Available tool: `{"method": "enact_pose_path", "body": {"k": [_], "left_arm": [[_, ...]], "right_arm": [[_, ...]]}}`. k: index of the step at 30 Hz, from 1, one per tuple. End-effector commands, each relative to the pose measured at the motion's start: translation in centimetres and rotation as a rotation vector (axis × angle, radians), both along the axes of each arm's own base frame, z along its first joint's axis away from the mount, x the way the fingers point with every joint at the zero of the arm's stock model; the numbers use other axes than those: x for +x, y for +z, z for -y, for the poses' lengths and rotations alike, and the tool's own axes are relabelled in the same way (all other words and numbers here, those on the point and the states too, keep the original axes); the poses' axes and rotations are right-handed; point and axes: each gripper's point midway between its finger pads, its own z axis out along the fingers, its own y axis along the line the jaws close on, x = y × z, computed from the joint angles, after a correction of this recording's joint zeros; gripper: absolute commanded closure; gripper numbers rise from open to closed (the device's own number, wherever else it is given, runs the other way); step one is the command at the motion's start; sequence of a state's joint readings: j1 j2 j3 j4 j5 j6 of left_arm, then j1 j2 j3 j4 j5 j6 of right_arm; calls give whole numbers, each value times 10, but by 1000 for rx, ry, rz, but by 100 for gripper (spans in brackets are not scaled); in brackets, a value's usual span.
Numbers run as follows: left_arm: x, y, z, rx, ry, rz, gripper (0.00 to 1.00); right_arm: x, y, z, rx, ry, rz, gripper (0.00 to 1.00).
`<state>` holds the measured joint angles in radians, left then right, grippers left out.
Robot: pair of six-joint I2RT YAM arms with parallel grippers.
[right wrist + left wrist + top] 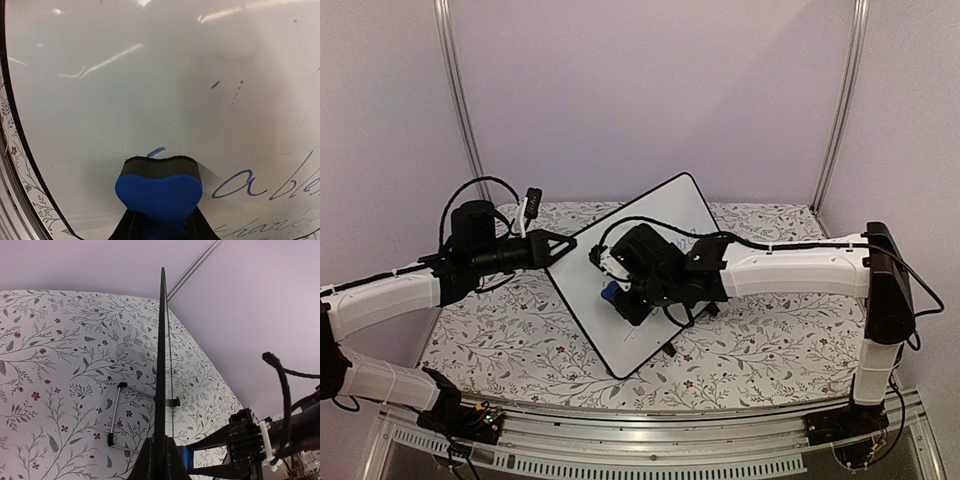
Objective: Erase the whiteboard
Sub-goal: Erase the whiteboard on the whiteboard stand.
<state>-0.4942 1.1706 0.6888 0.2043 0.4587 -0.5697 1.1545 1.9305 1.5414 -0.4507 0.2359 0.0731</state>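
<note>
The bench [750, 350] wears a pale covering printed with grey leafy sprigs and small red flowers. It runs from the metal rail [650, 440] at 6 o'clock back to the lilac walls [650, 90] at 12. Around its centre stands the whiteboard [665, 210], turned cornerwise, with one corner toward 1 o'clock and another toward 6. Its grey wire stand [110, 438] rests on the pattern beside the board, which the left wrist view shows edge-on.
</note>
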Motion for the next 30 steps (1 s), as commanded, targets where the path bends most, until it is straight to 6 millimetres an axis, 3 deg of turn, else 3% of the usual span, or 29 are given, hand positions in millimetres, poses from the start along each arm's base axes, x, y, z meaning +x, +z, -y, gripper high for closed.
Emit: {"method": "enact_pose_path", "body": {"k": [1, 6, 10, 22, 25, 30], "left_arm": [[-20, 34, 18, -39, -125, 113, 100], [-20, 35, 18, -41, -125, 115, 100], [-20, 35, 18, -40, -125, 114, 100], [-20, 35, 18, -46, -131, 112, 100], [-21, 34, 19, -47, -134, 108, 100], [-20, 33, 19, -46, -131, 107, 100]], "right_arm": [[56, 4, 1, -6, -72, 68, 100], [60, 3, -7, -14, -59, 61, 100], [51, -10, -2, -32, -49, 27, 100], [1, -66, 44, -86, -85, -93, 100], [0, -65, 44, -74, -89, -101, 100], [16, -36, 24, -3, -80, -67, 100]]}}
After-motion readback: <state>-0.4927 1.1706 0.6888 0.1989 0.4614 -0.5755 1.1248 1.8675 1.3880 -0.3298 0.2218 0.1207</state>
